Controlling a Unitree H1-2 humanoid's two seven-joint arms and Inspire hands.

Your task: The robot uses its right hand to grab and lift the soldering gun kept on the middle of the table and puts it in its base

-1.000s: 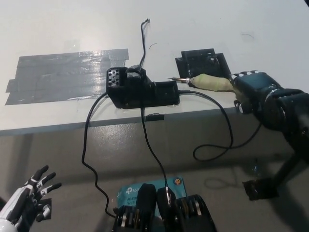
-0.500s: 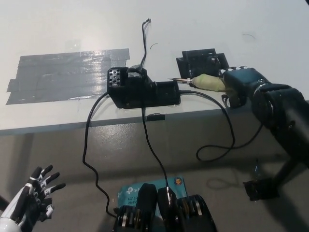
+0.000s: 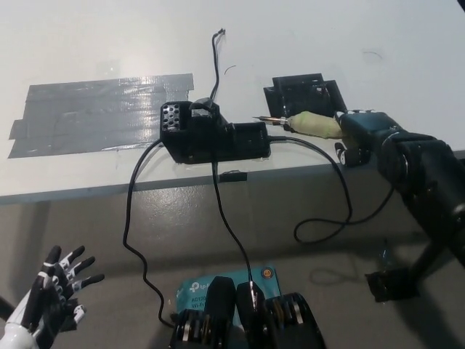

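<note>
The soldering gun (image 3: 309, 124) has a pale yellow-green grip and a thin metal tip pointing left. It lies on the white table (image 3: 290, 43). My black right hand (image 3: 367, 134) is open at the rear of its grip. The tip lies close to the right end of the black base (image 3: 211, 134), which stands at the table's front edge. The gun's black cable (image 3: 334, 196) loops down off the table edge. My white left hand (image 3: 54, 291) rests open at the lower left, below the table.
A black bracket (image 3: 305, 91) lies behind the gun. Grey tape (image 3: 102, 113) covers the table's left part. Black wires (image 3: 134, 218) run from the base down to a teal box (image 3: 196, 291) on the floor.
My right hand shifted slightly along the gun's grip; the gun stayed almost in place. The left hand barely moved.
</note>
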